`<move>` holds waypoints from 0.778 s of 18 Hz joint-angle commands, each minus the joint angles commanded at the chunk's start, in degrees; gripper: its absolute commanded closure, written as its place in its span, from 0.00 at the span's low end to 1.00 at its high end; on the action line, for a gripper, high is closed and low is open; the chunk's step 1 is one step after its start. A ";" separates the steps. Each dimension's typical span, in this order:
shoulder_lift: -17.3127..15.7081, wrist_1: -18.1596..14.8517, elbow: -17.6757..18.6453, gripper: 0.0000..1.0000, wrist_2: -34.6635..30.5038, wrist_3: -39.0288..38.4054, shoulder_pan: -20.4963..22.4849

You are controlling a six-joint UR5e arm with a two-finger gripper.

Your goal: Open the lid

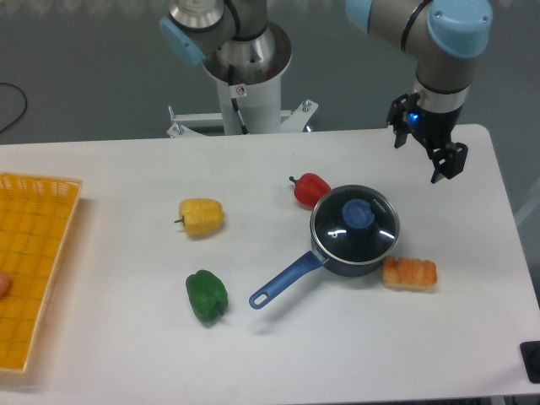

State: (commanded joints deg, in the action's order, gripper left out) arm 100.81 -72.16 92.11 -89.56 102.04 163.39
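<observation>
The lid, dark glass with a silver rim and a blue centre knob, lies flat on the blue saucepan, whose long handle points toward the front left. My gripper hangs above the table behind and to the right of the pan, well apart from the lid. Its two black fingers are spread, and nothing is between them.
A red pepper sits just behind-left of the pan, a bread-like orange piece touches its front right. A yellow pepper and a green pepper lie further left. A yellow basket occupies the left edge.
</observation>
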 joint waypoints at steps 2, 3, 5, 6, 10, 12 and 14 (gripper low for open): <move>-0.09 0.09 0.70 0.00 0.00 0.35 0.09; -0.09 0.09 0.70 0.00 -0.09 0.79 0.00; -0.09 0.00 0.18 0.00 -0.09 0.97 0.18; -0.09 0.00 0.09 0.00 -0.17 0.97 0.09; -0.09 0.00 0.97 0.00 0.17 0.00 0.44; -0.17 -0.09 1.05 0.00 0.18 0.00 0.70; -0.09 -0.17 1.23 0.00 0.26 -0.09 0.79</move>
State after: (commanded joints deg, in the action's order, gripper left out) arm 100.72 -72.33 93.34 -89.30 101.95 164.18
